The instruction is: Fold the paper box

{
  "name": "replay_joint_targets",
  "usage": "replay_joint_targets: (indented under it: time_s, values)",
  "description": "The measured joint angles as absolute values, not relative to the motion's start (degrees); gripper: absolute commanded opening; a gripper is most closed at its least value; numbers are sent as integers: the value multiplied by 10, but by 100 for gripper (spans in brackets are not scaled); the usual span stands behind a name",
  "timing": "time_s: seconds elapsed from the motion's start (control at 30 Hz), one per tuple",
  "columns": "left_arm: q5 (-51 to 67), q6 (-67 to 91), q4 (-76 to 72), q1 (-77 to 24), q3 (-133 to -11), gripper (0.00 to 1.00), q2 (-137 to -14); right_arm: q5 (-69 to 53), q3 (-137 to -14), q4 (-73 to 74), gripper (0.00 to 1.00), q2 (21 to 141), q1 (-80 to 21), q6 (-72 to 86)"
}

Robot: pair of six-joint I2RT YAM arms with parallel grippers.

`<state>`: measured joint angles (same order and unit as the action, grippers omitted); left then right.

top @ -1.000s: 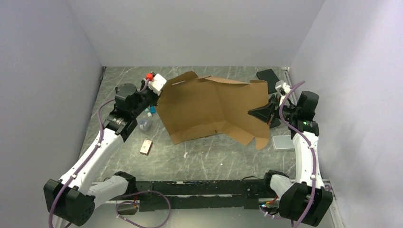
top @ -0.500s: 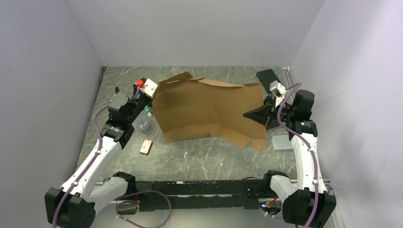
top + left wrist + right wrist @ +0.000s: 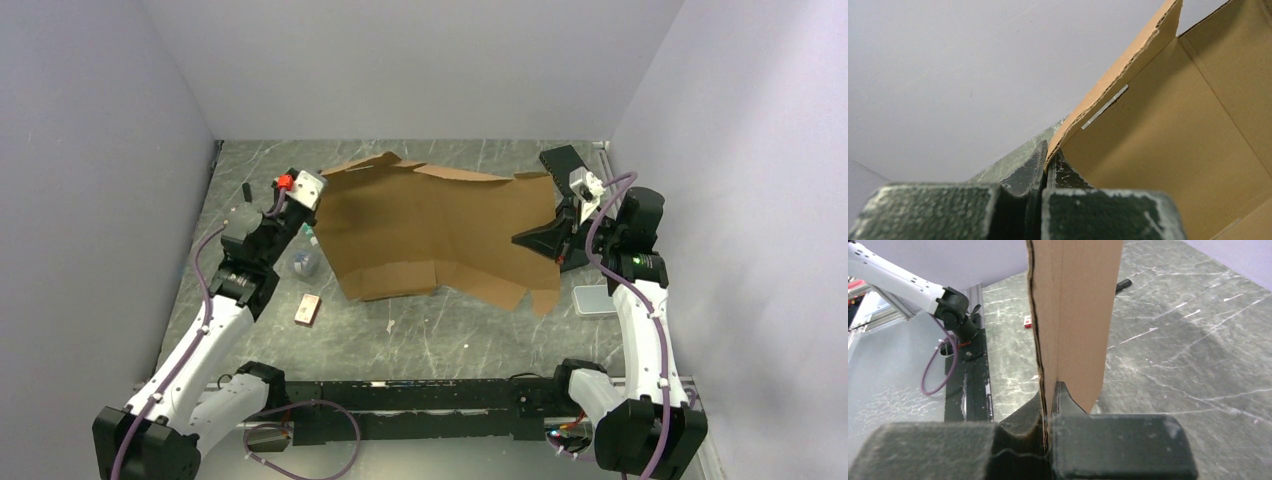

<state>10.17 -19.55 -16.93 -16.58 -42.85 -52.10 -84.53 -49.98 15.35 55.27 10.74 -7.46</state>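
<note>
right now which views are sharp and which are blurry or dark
Top external: even soft light, paper box sharp, no harsh glare. Left wrist: left pincer near the lens blurred, corrugated edge crisp. Right wrist: right pincer soft and dark, table in focus.

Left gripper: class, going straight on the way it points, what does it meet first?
The brown corrugated cardboard box, whose edge the left gripper pinches; past that, probably the pale wall.

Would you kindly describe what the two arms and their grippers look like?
The left arm and right arm have white shells, black joints and a purple cable each. The left gripper and right gripper have black, rough-textured fingers; a white block tops each wrist.
</note>
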Motion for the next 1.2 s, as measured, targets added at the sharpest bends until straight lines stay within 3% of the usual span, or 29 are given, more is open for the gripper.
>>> replay_joint_targets:
  time_s: [0.03,0.07,0.17,0.33,0.4,0.6,0.77,0.83,1.0,1.2]
  values:
    - [102,-194,-169,-166,-429,0,-521,-842,-500,157,0,553,108,-81]
    - [102,-192,-168,-166,-429,8,-522,-836,-502,167,0,553,108,-93]
    - [102,-180,-139,-166,-445,51,-542,-804,-511,199,0,555,108,-121]
    - [90,-125,-25,-160,-544,80,-614,-760,-514,211,0,563,108,-132]
    - [87,-96,14,-155,-565,87,-620,-750,-514,211,0,563,108,-133]
    - [103,7,93,-113,-575,90,-579,-719,-514,211,0,563,109,-129]
    - [222,140,111,7,-557,93,-539,-703,-514,211,0,571,112,-128]
    - [282,199,80,69,-523,99,-534,-699,-514,211,0,574,112,-128]
    - [425,381,-97,211,-429,100,-618,-695,-514,214,0,574,112,-129]
    - [494,489,-201,225,-431,99,-741,-695,-515,216,0,574,112,-129]
